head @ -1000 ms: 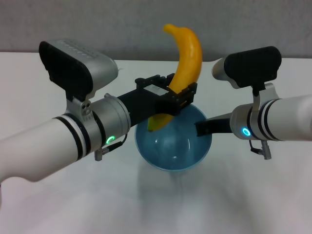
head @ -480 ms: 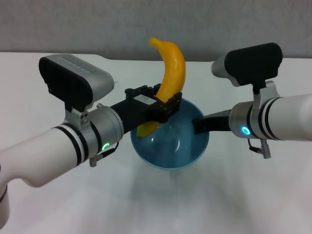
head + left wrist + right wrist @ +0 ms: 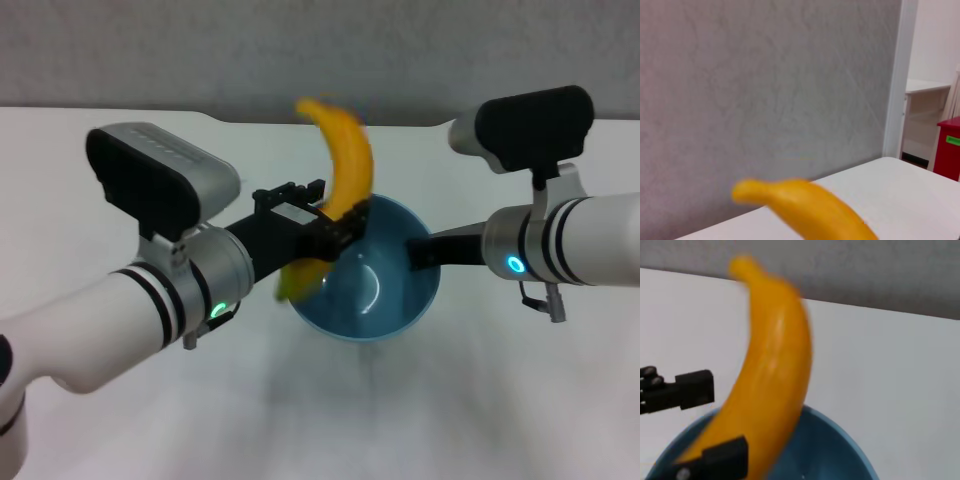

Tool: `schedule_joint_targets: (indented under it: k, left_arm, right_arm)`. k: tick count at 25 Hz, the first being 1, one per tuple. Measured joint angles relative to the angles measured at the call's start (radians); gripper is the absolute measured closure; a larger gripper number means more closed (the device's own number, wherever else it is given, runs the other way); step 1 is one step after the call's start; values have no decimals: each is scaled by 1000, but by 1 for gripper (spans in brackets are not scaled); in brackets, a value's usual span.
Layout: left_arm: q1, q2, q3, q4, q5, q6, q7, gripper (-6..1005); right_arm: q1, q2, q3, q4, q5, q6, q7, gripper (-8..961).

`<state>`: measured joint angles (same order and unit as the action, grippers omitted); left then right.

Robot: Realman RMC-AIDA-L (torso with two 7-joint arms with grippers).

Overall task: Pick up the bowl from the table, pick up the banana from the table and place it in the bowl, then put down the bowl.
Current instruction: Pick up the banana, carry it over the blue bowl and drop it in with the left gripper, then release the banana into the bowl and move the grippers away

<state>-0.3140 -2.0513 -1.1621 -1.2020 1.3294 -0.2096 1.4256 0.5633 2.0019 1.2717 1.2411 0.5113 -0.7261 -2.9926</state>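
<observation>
left end effector releases the banana upright at the bowl rim; right end effector pinches the bowl above the worktop

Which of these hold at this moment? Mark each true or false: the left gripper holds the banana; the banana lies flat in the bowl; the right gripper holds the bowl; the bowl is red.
1. The left gripper holds the banana. False: it is letting go of it.
2. The banana lies flat in the bowl. False: it stands nearly upright, its lower end at the bowl's rim on the robot's left side.
3. The right gripper holds the bowl. True, at its rim.
4. The bowl is red. False: it is light blue.
</observation>
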Motion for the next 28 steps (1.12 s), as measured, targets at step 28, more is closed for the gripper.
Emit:
schedule_joint_targets:
  k: [28]
  left_arm:
    - [202,10,-207,-100,2,108,14,92]
  right_arm:
    - [194,-20,129,-274,98,-67,-7,920]
